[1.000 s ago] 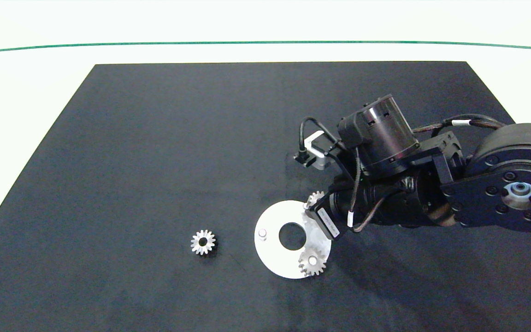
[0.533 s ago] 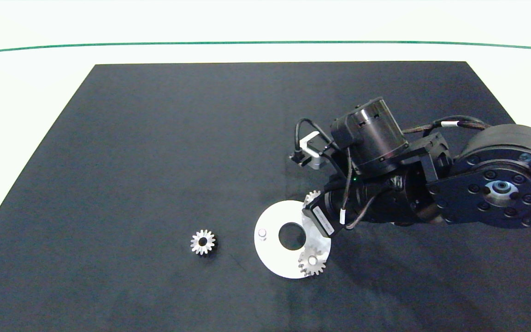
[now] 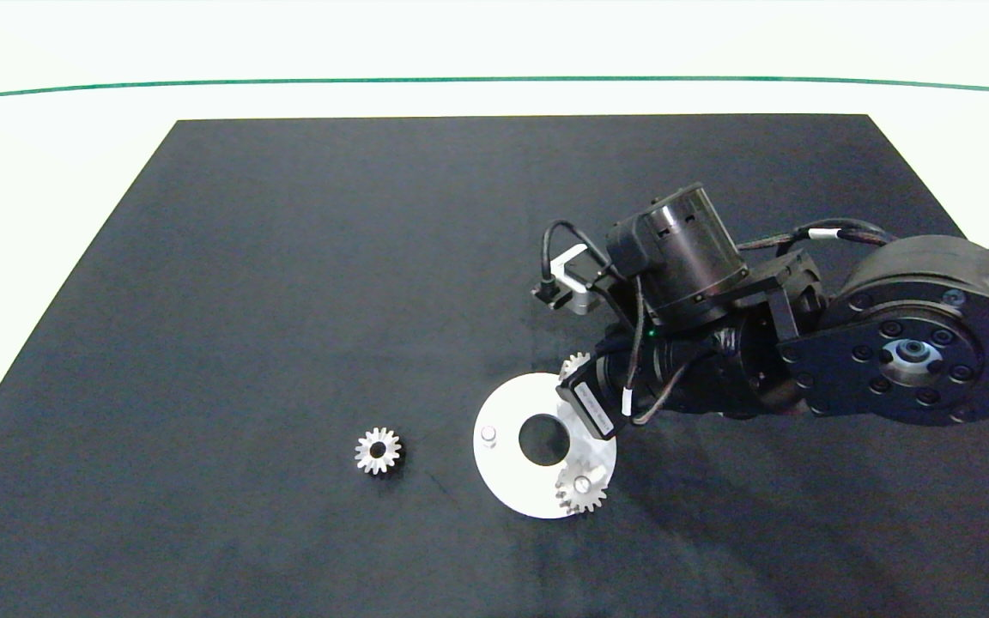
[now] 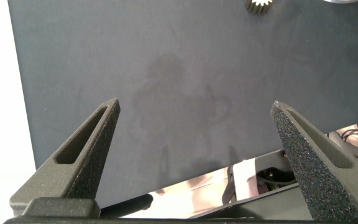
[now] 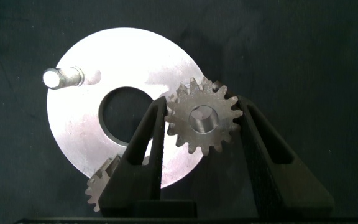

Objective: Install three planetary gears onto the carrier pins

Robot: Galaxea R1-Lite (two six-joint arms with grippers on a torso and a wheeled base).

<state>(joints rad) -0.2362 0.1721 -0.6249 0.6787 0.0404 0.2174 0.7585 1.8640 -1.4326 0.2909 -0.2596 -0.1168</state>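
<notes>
Black mat [image 3: 288, 300]: covers most of the white table [image 3: 31, 172]; all parts lie on it.

White disc [image 3: 507, 481]: flat ring with a large centre hole, lying toward the mat's near right of centre. Three carrier pins stand up from it.

Carrier pin, bare [image 3: 488, 435]: on the disc's left side, nothing on it; also clear in the right wrist view [image 5: 63, 77].

Planetary gear, seated [image 3: 582, 487]: on the pin at the disc's near right edge, the pin's tip showing through its centre hole. In the right wrist view it is partly hidden behind a finger [image 5: 101, 186].

Planetary gear, held [image 5: 202, 122]: between the two grey fingers of the right gripper [image 5: 202, 134], one finger on each side with its teeth touching them. Its centre hole sits over a pin at the disc's far right edge; how far down it has gone I cannot tell. From above only a few teeth show [image 3: 574, 362] beside the wrist.

Planetary gear, loose [image 3: 378, 451]: flat on the mat, well to the left of the disc, apart from everything.

Right arm: comes in from the right, wrist over the disc's far right edge.

Left gripper [image 4: 197, 134]: fingers spread wide, holding nothing, above bare mat, with the loose gear [image 4: 261, 5] far ahead.
</notes>
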